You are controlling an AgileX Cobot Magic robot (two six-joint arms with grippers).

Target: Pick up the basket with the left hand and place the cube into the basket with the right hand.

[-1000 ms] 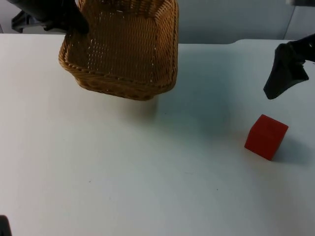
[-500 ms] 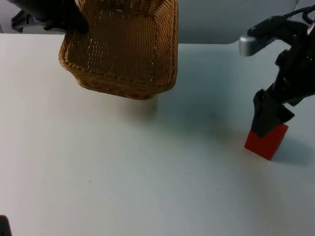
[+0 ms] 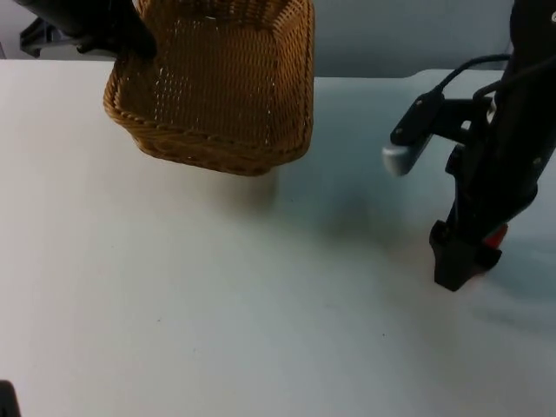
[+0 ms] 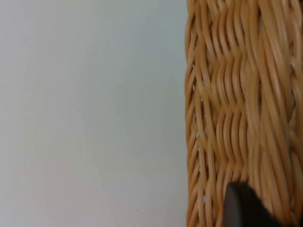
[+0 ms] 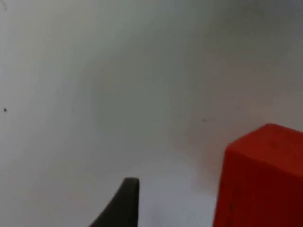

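Basket (image 3: 217, 87) hangs tilted upper left, gripped by left pincer (image 3: 130, 39); right pincer (image 3: 460, 261), fingers spread, straddles red cube (image 5: 260, 179) on bench (image 3: 217, 304).

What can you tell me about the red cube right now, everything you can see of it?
The red cube looks like a plain, solid-coloured block with sharp edges and smooth matte faces, no markings. It sits on the white table at the right side, well apart from the basket. From above, the right gripper has come down over it and hides nearly all of it; a sliver of red shows. In the wrist view one fingertip stands beside it, not touching.
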